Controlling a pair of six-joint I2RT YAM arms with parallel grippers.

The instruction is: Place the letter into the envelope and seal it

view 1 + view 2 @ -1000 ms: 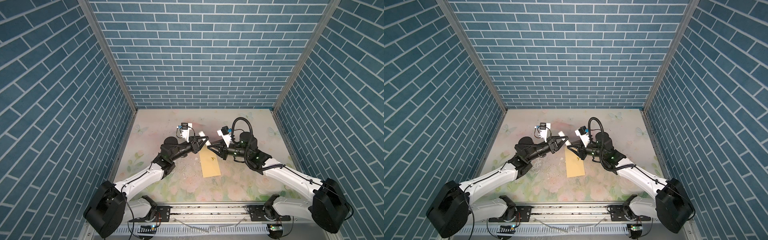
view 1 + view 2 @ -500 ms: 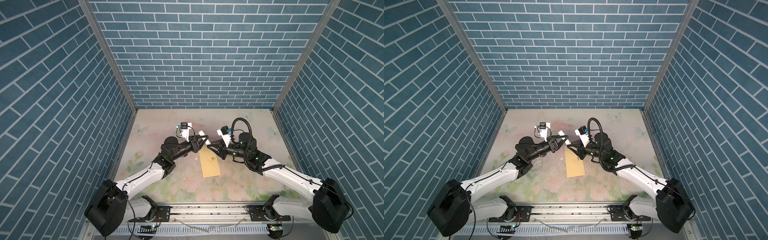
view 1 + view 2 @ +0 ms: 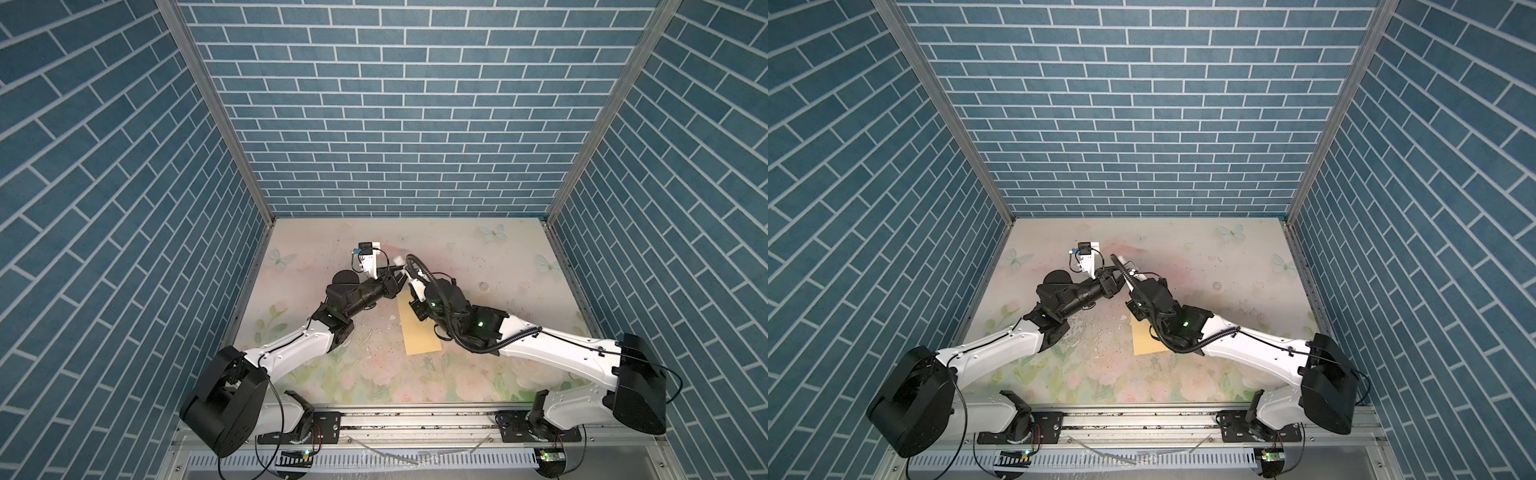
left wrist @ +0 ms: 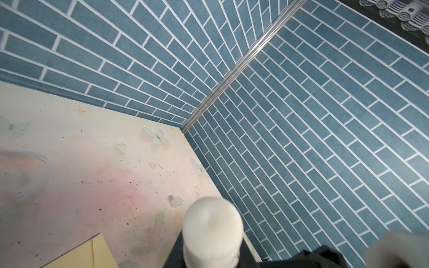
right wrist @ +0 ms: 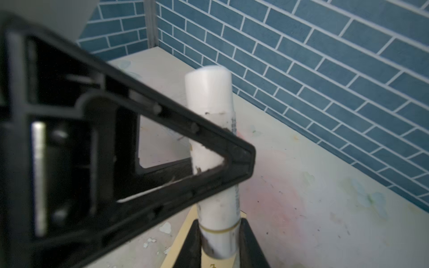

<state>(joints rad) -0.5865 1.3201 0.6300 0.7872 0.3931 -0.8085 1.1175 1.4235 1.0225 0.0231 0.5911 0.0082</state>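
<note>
Right gripper [image 5: 220, 222] swung leftward, arm now hides more of envelope [image 3: 419, 336]; seemingly closer to left gripper [image 3: 398, 282].

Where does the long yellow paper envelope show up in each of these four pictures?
In a top view: the long yellow paper envelope lies flat mid-table, the right arm overlapping it.
In a top view: same spot, more hidden by that arm.
Left wrist: one corner, beside the white cylinder.
Right wrist: a strip beside that cylinder's base.
Shared landmark: the floral-print tabletop.

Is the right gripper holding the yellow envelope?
No, the right gripper is shut on a white tube, while the envelope lies on the table.
</note>
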